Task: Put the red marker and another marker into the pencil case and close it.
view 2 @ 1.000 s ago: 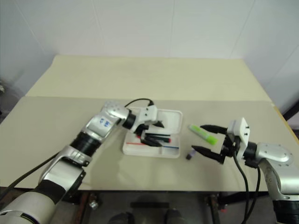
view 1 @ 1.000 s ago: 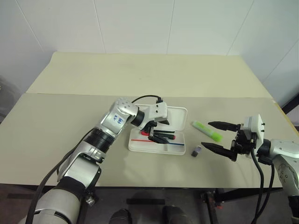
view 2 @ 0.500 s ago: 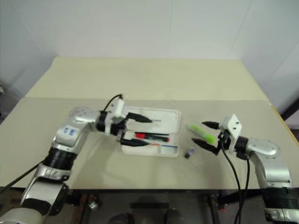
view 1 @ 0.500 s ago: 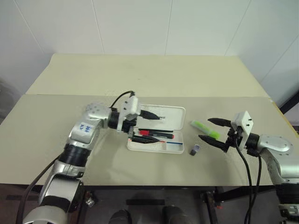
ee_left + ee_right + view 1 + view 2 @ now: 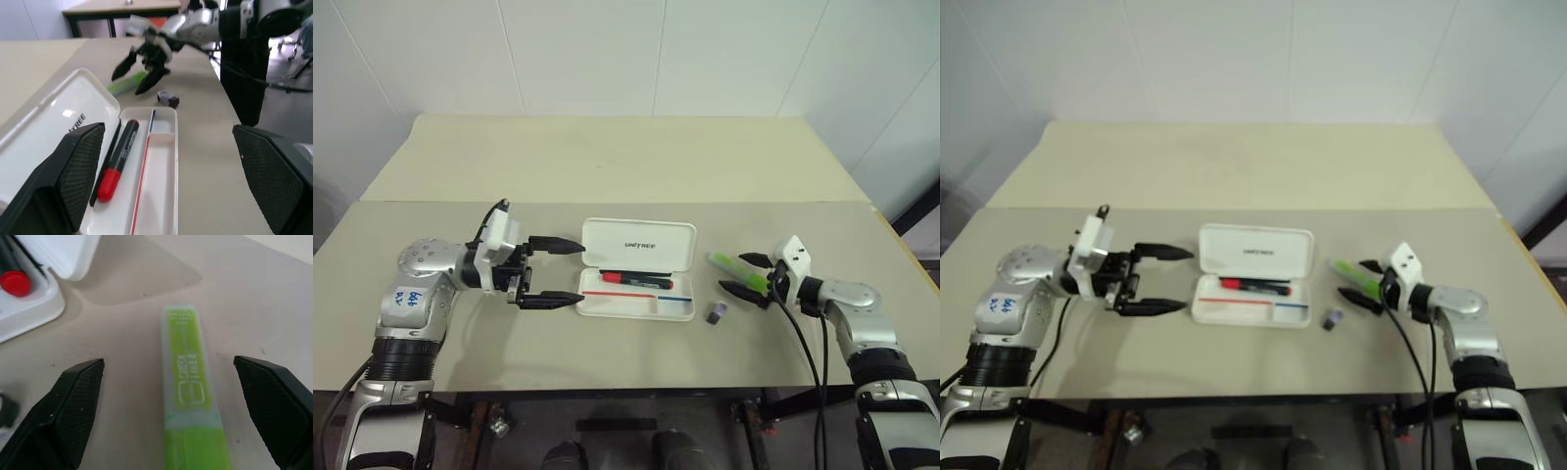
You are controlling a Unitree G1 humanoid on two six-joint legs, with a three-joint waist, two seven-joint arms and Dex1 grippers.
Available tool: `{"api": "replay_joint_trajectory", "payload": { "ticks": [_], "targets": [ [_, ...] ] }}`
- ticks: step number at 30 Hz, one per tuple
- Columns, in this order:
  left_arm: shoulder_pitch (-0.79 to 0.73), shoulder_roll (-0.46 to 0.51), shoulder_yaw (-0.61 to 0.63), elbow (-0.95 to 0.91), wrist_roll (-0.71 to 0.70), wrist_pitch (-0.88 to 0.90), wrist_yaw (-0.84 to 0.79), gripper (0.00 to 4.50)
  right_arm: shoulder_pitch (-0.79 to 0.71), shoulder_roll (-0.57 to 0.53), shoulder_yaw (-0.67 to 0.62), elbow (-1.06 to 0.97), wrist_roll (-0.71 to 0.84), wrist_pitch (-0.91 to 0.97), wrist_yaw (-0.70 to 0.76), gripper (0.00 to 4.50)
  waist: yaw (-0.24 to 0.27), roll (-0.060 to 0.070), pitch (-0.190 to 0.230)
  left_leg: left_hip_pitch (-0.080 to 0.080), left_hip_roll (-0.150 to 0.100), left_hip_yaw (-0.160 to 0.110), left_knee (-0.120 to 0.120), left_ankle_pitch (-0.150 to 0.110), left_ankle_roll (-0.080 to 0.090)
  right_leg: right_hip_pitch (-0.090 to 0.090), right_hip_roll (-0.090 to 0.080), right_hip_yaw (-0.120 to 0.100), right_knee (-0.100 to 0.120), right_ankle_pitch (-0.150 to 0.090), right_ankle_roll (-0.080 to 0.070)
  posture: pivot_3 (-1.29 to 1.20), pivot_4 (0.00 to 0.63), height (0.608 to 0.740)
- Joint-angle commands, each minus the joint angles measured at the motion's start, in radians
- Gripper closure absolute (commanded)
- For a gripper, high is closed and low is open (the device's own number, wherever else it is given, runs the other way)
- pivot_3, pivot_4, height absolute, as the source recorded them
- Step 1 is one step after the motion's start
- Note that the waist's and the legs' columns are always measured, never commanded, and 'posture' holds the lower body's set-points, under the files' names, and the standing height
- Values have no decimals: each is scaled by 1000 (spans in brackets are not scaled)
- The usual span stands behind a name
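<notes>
One marker, the red marker, already lay inside the open pencil case, along its back edge beside the raised lid. The green highlighter was on the bench to the right of the case, well apart from the left pincer, which hung wide open and empty on the case's far left side. The right pincer was by far the nearer: spread fully and holding nothing, it straddled the highlighter, one finger on either side and neither touching it. In the right wrist view the highlighter's long axis ran straight along the pincer's own pointing line, so a close would likely meet its narrow sides squarely. A small dark stubby object sat on the bench between case and highlighter.
</notes>
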Motion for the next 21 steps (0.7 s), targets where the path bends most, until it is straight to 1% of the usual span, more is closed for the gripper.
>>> {"api": "replay_joint_trajectory", "payload": {
  "ticks": [1,6,9,11,12,13,14,16,17,18,21],
  "targets": [
    [6,21,35,-2,-37,-31,-22,50,-35,-1,-6,62,-10,-15,6,0,-1,0,0,0,0,0,0,0,0,0,0,0,0,0,0,0,150,740],
    [2,16,49,-13,-71,-31,-22,50,-57,1,9,127,-36,11,-4,0,-14,0,0,0,0,0,1,0,0,1,0,0,0,0,0,0,150,740],
    [5,21,60,-16,-85,-32,-30,0,-61,-3,24,158,-63,16,-28,630,-17,0,0,2,0,-1,1,0,0,3,0,0,0,0,0,0,150,740],
    [6,23,68,-15,-94,-34,-34,0,-61,-4,24,164,-65,18,-30,1225,-17,0,0,5,0,-1,2,0,0,8,0,-1,-1,0,0,0,150,740],
    [7,26,73,-16,-99,-32,-37,0,-60,-6,24,166,-66,18,-32,1512,-17,0,0,8,0,-2,2,0,1,11,-1,-1,-2,0,0,0,150,740],
    [8,29,76,-17,-104,-31,-39,0,-59,-7,24,168,-66,16,-33,1918,-16,0,0,11,-1,-2,2,-1,1,15,-1,-1,-3,0,0,0,150,740],
    [9,32,81,-16,-110,-30,-43,0,-58,-9,21,170,-65,12,-34,2191,-17,0,0,14,-1,-2,2,-1,2,19,-2,-1,-4,0,0,0,150,740],
    [11,36,87,-16,-118,-27,-48,0,-57,-11,17,172,-63,6,-34,2883,-17,0,0,17,-1,-2,2,-2,3,23,-3,-1,-8,0,-3,0,150,740],
    [12,37,88,-17,-120,-27,-49,0,-57,-11,15,172,-63,5,-34,3160,-17,0,0,17,-1,-2,2,-1,3,24,-3,-1,-10,1,-5,0,150,740],
    [13,38,95,-18,-130,-23,-56,0,-55,-14,6,165,-57,-5,-35,3385,-17,0,0,17,-1,-2,2,-1,4,24,-3,-2,-11,1,-6,0,150,740],
    [19,44,113,-20,-161,-11,-74,0,-53,-23,-17,133,-39,-41,-38,3375,-17,0,0,17,-1,-2,2,-1,5,26,-4,-2,-15,3,-8,0,150,740]
  ]
}}
